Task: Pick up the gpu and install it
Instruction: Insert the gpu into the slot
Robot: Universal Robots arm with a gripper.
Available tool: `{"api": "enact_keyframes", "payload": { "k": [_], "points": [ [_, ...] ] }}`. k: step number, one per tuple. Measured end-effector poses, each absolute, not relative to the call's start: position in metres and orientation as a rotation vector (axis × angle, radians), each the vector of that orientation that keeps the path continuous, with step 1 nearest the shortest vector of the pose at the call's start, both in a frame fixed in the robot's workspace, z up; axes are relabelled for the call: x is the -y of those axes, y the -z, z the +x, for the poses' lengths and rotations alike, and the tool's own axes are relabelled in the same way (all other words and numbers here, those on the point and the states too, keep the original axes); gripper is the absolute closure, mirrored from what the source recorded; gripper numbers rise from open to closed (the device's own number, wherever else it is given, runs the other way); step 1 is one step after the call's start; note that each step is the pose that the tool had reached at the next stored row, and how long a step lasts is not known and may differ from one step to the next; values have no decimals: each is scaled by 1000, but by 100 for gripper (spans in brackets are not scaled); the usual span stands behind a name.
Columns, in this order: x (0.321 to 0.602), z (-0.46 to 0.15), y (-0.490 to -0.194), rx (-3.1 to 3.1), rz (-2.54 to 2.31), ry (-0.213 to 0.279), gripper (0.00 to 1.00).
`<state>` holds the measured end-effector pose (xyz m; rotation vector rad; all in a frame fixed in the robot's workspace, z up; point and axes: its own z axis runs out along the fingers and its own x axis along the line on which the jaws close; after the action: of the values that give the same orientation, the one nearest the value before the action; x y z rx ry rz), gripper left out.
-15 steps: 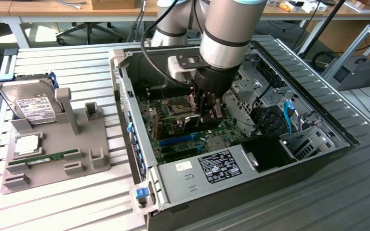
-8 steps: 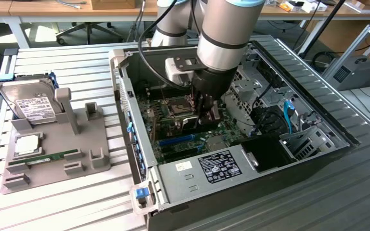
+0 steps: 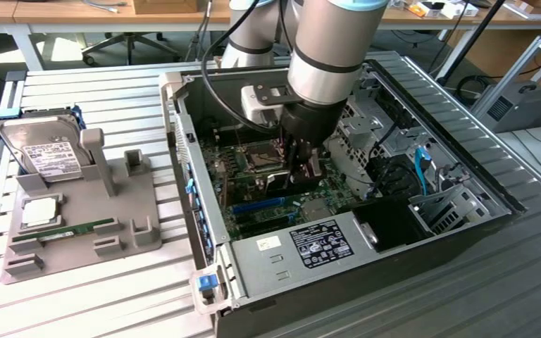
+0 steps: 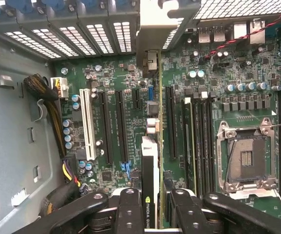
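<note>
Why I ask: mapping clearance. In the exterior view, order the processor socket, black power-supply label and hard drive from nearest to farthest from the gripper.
1. Processor socket, inside the case, beside the gripper.
2. Black label, on the power supply.
3. Hard drive, outside the case, exterior view's left.

High overview; wrist close above motherboard (image 4: pixel 130 73)

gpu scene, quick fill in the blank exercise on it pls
1. The ___ is shut on the gpu.
2. The gpu is held edge-on above the ___.
3. The hard drive sits outside the case, on the exterior view's ___.
Missing: gripper; motherboard; left.
</note>
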<state>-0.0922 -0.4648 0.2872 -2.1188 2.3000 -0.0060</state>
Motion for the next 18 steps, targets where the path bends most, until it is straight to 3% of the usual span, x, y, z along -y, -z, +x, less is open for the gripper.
{"api": "enact_keyframes", "payload": {
  "k": [18],
  "points": [
    [465,-97,-282,-2300,-2119,6,73]
  ]
}}
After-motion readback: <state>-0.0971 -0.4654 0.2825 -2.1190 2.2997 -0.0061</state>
